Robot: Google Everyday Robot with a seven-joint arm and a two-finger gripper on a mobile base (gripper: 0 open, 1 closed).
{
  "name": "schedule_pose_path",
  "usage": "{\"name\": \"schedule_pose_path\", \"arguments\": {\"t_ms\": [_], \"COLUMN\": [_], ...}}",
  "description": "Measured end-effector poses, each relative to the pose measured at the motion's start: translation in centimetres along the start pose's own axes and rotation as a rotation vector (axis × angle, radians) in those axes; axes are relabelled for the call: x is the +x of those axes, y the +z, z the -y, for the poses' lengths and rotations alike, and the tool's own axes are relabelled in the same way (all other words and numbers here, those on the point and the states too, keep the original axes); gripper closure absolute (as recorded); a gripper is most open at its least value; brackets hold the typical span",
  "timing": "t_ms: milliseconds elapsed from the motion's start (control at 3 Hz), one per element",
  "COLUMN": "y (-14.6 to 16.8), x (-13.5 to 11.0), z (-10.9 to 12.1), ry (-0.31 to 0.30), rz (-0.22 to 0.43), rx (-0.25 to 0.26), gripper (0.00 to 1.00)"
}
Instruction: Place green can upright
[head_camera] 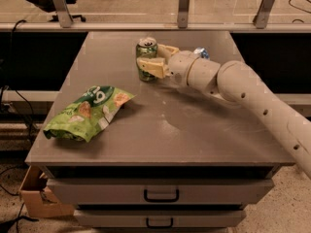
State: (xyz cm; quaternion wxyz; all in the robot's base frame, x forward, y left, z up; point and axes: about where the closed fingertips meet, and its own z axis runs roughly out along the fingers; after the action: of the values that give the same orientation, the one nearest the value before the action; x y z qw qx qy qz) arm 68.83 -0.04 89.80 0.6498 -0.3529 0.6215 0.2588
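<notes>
The green can stands upright near the far edge of the grey table. Its long axis is vertical, with the silver top facing up and the base flat on the matte surface. It is a small cylinder of shiny metal with pale markings on its side. The gripper reaches it from the right on a smooth, cream-coloured arm. Its two tan fingers are opening around the can, one across the near side and one behind. Just behind the wrist peeks a silver-and-blue can. A crinkled green snack bag lies flat, well apart, toward the front left. Below the tabletop are drawers with dark handles.
</notes>
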Motion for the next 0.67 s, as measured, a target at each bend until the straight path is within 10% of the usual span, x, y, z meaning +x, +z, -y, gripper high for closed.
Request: {"name": "schedule_pose_path", "arguments": {"t_ms": [667], "y": [0.16], "x": [-0.05], "z": [-0.17], "ry": [0.000], "rz": [0.001], "rx": [-0.004], "gripper": [0.00]}}
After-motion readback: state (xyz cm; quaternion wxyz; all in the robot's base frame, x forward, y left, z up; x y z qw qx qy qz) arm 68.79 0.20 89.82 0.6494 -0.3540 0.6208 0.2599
